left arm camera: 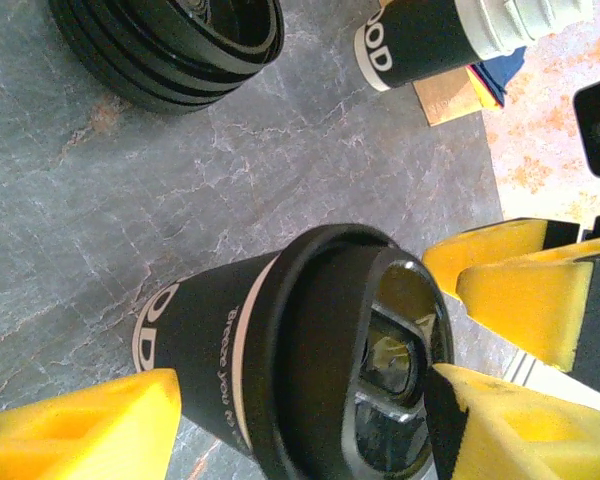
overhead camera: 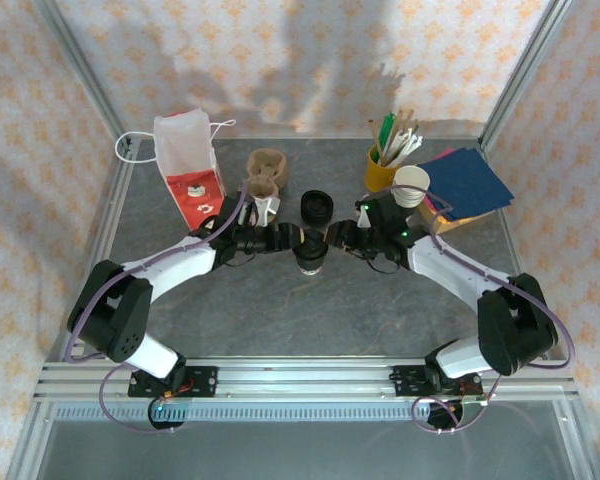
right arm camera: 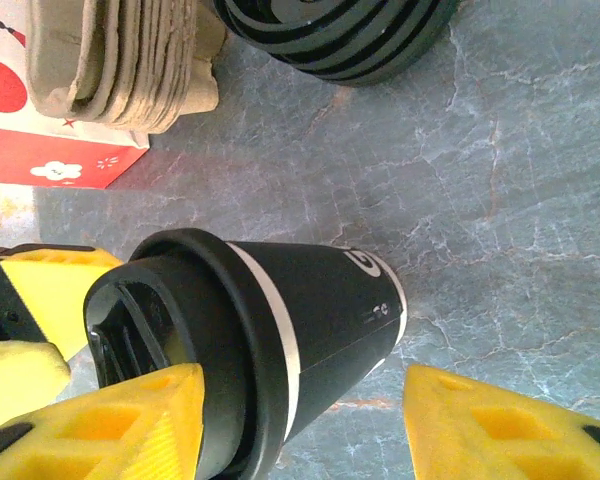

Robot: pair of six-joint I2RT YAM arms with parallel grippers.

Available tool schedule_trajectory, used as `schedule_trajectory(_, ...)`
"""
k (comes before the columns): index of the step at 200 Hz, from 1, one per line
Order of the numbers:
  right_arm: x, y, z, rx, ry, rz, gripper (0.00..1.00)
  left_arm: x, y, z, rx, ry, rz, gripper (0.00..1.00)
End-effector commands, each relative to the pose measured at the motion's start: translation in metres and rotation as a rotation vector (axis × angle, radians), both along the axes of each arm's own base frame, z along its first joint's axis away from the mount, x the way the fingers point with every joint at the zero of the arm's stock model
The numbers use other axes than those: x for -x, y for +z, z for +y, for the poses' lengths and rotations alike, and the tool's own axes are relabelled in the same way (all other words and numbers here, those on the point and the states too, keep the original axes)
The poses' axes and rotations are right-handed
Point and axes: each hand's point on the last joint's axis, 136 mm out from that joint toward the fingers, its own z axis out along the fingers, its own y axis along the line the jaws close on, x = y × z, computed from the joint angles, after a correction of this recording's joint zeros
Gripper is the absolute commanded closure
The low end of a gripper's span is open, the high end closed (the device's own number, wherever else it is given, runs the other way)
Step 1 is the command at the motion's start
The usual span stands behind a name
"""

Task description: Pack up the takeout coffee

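Left gripper (overhead camera: pixel 302 245) and right gripper (overhead camera: pixel 328 242) meet nose to nose at the centre of the top view. They close in on the cup (overhead camera: pixel 312 264), which stands upright on the table (overhead camera: pixel 230 310) with its lid (overhead camera: pixel 312 251) on. A lid stack (overhead camera: pixel 316 207) sits just above the cup in frame, and the carriers (overhead camera: pixel 265 170) and bag (overhead camera: pixel 188 165) are at upper left. In the left wrist view the cup (left arm camera: pixel 200 330) takes up the lower centre, lid (left arm camera: pixel 310 330) turned to the right. The left gripper (left arm camera: pixel 302 378) has its fingers (left arm camera: pixel 80 425) spread to the bottom corners, one tip beside the wall and the other overlapping the lid's top. The angle is so close and oblique that I cannot tell whether they press on the cup. In the right wrist view the right gripper (right arm camera: pixel 302 380) is spread wide. One finger (right arm camera: pixel 110 420) overlaps the lid (right arm camera: pixel 170 300) at lower left, while bare table shows between the other finger and the cup (right arm camera: pixel 330 300), so it grips nothing. Lidding looks finished or at its last touch. The next move probably takes the cup to the carriers or bag. That calls for one gripper to clamp the wall below the lid, the other to back clear, and the cup to be kept upright.
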Motion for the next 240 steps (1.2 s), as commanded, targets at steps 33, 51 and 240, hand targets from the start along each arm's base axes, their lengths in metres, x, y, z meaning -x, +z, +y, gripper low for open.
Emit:
schedule_trajectory(33, -0.003, 0.045, 0.009, 0.048, 0.036, -0.133, 0.45, -0.009, 0.031, 0.015, -0.028, 0.052, -0.069, 0.32)
schedule_trajectory(51, -0.002, 0.055, 0.011, 0.110, 0.040, -0.184, 0.45, -0.016, 0.045, 0.035, -0.033, 0.134, -0.091, 0.32)
schedule_trajectory(240, 0.007, 0.031, 0.047, 0.605, 0.109, -0.255, 0.16, -0.001, 0.122, 0.138, 0.030, 0.500, -0.274, 0.28)
